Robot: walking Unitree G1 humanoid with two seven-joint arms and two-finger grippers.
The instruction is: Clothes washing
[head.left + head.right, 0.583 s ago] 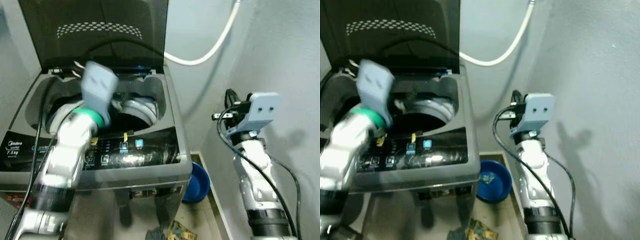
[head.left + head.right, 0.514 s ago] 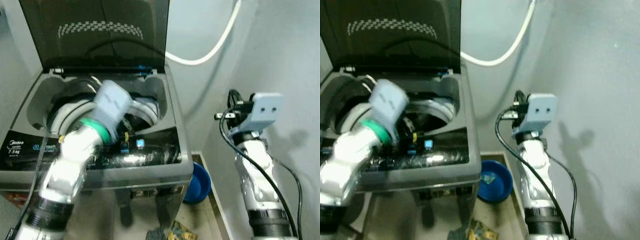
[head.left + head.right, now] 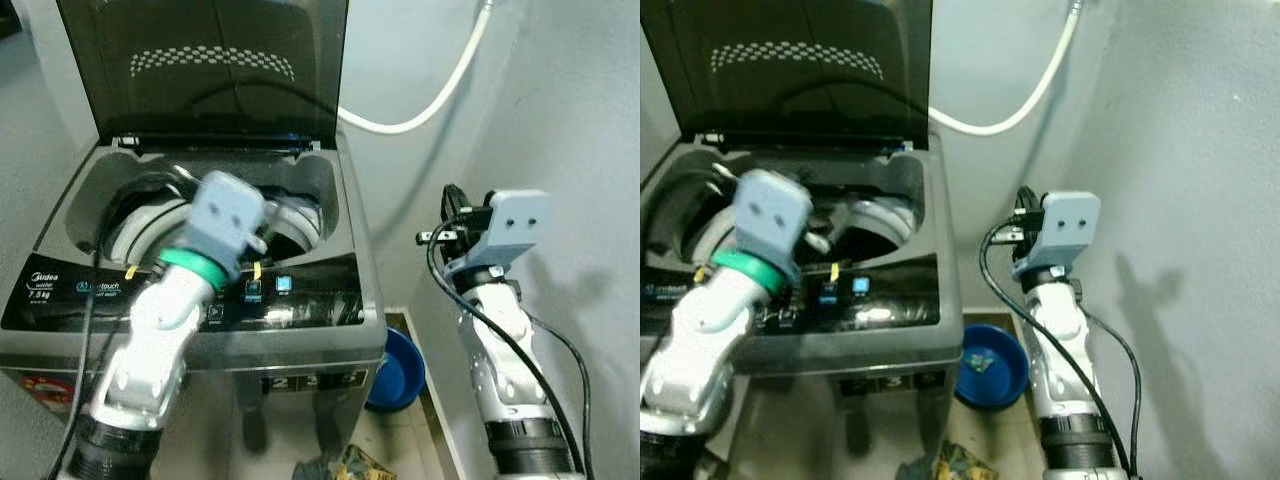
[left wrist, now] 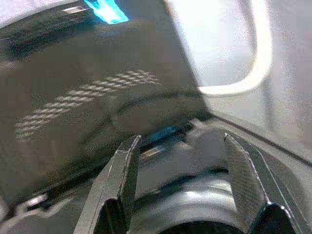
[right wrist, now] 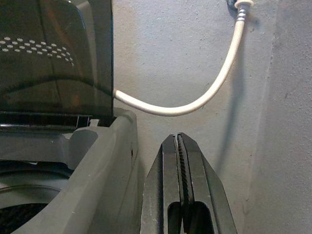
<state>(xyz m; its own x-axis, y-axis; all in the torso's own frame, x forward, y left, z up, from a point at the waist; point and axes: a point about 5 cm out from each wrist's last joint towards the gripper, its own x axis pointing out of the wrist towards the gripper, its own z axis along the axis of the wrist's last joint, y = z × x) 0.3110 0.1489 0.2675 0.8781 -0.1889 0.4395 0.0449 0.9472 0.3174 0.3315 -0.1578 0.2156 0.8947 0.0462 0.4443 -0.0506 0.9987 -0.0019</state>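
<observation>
A grey top-loading washing machine (image 3: 300, 310) stands before me with its dark tinted lid (image 3: 210, 70) raised. The drum opening (image 3: 295, 215) with its white rim is dark; I cannot make out any clothes inside. My left arm reaches over the control panel, its wrist housing (image 3: 228, 212) above the front rim of the drum. The left gripper (image 4: 180, 161) is open, with nothing between its fingers, and points at the lid's hinge. My right gripper (image 5: 181, 146) is shut and empty, held up beside the machine's right side and facing the wall.
A white hose (image 3: 420, 115) curves along the back wall from behind the lid. A blue basin (image 3: 400, 365) sits on the floor to the right of the machine, with litter (image 3: 360, 465) in front of it. A grey wall is close on the right.
My left arm has risen a little and shifted slightly over the drum. The view has shifted a little. The right arm has kept its pose.
</observation>
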